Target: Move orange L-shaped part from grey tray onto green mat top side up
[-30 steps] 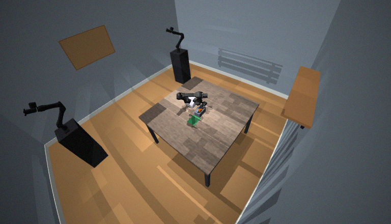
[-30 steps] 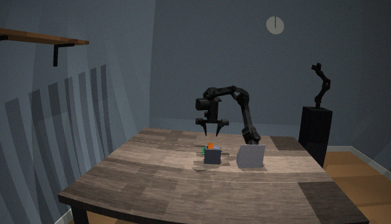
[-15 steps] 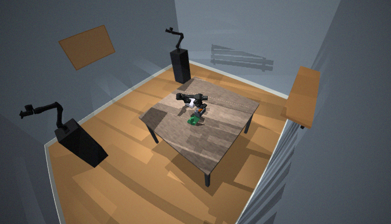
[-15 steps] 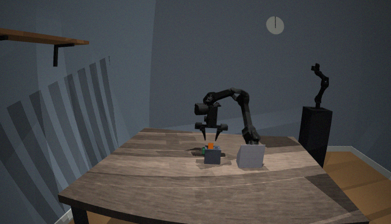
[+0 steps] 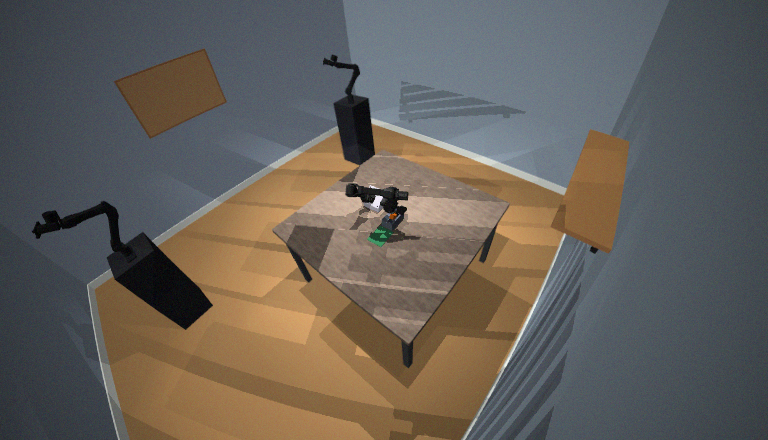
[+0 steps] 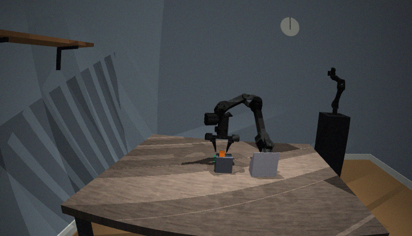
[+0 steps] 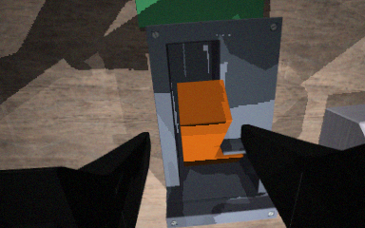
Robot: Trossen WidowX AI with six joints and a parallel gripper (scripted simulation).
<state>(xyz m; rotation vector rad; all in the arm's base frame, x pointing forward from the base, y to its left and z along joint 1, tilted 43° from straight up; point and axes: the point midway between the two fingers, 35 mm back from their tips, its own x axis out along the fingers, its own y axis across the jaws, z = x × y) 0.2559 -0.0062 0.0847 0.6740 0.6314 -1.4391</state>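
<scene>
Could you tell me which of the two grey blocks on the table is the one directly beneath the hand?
The darker grey tray with the orange L-shaped part sticking up; the open hand hangs above it. The paler plain grey cube stands aside.

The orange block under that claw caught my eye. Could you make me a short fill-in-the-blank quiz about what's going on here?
1. The orange part has one end tipped ____ out of the grey tray.
2. The claw is ____ and holds nothing.
3. The mat just beyond the tray is ____ in colour.
4. The claw's two fingers sit on either side of the ____.

Missing words: up; open; green; orange part
</scene>
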